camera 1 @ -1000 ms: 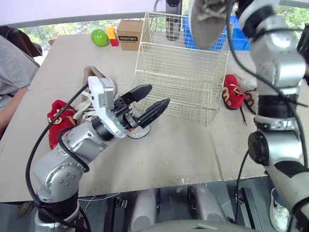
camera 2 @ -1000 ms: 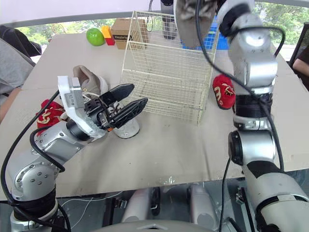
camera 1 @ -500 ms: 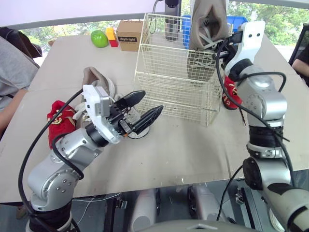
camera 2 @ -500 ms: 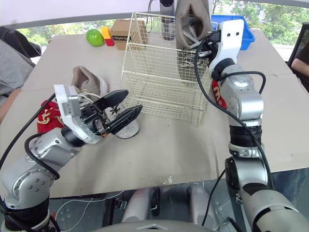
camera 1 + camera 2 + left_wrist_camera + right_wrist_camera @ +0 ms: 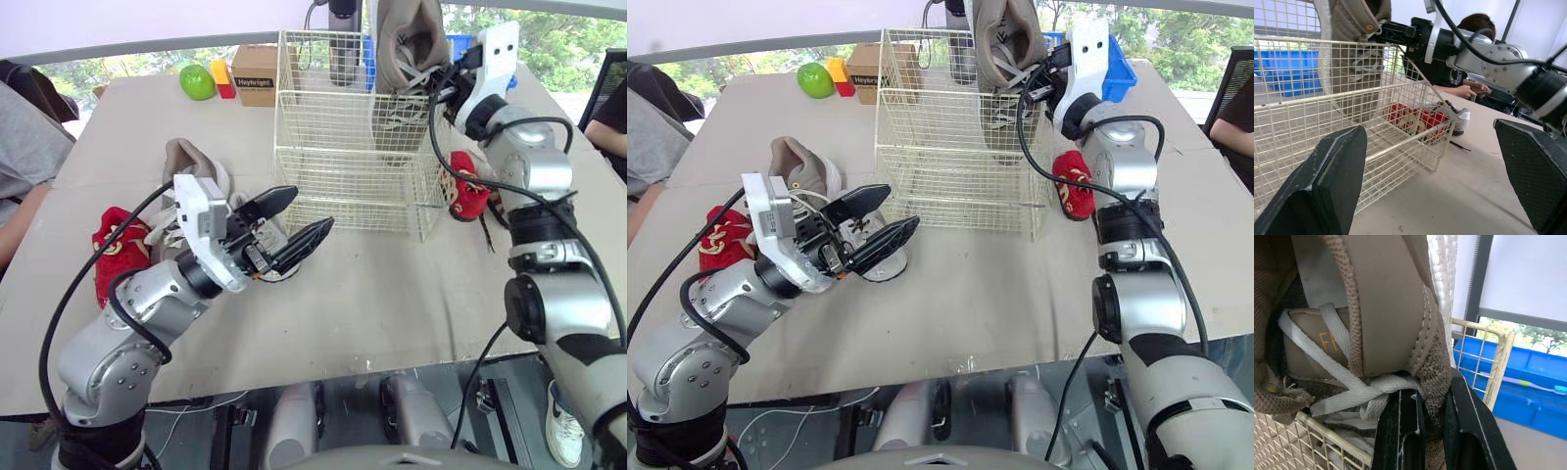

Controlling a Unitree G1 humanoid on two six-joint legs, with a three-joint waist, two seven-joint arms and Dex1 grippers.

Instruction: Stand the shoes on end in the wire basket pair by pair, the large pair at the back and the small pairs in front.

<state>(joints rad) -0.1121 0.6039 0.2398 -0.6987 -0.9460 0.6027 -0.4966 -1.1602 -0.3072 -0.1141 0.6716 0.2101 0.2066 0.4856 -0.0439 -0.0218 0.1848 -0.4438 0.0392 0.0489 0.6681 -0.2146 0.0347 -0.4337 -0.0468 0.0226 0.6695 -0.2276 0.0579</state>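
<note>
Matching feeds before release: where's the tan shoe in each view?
Left eye view: tan shoe top centre-right, standing on end inside the wire basket, right side.
Right eye view: tan shoe top centre, same spot.
Left wrist view: tan shoe inside the basket mesh, held by the right gripper.
Right wrist view: tan shoe close up, clamped in that gripper.
Shared landmark: the wire basket.

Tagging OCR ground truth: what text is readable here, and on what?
"Heybright": printed on the cardboard box at the far side of the table.
"FF": orange letters on the tongue of the tan shoe; the laces may hide more.
Gold marks on the red shoes: too small to read.
</note>
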